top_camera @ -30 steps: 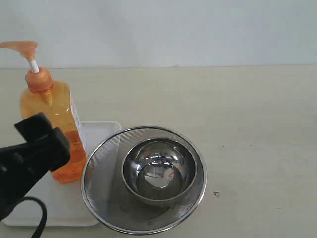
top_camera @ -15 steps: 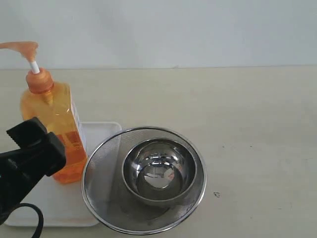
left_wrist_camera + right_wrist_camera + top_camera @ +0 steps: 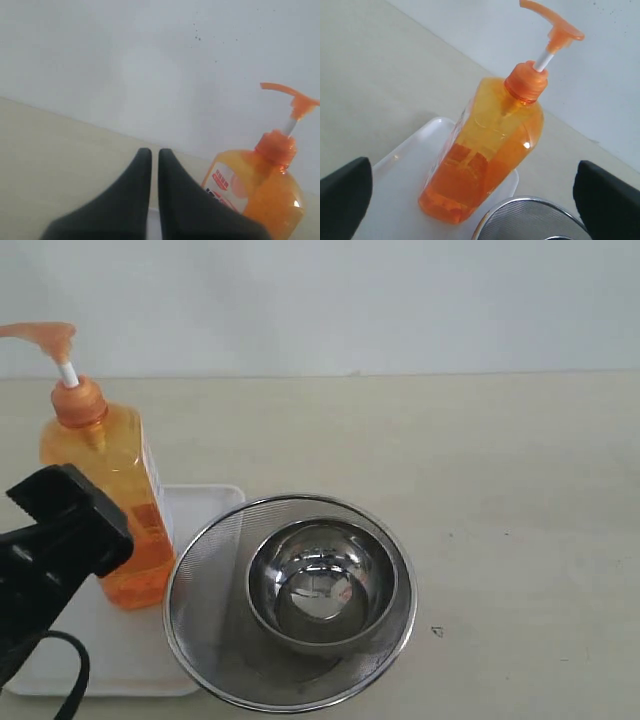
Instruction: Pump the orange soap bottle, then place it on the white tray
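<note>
Tall orange plastic soap bottle stands on the flat white plastic tray, in front of my right pincer, which is wide and empty. My left pincer is closed and empty, near the bottle.

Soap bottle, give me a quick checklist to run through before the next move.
1. Soap bottle upright on the tray: ok.
2. Pump head up, white stem showing: ok.
3. Left gripper shut, beside the bottle and not touching it: ok.
4. Right gripper open, holding nothing: ok.
5. Gap between bottle and strainer: cannot tell.
6. Bottle already pumped: cannot tell.
</note>
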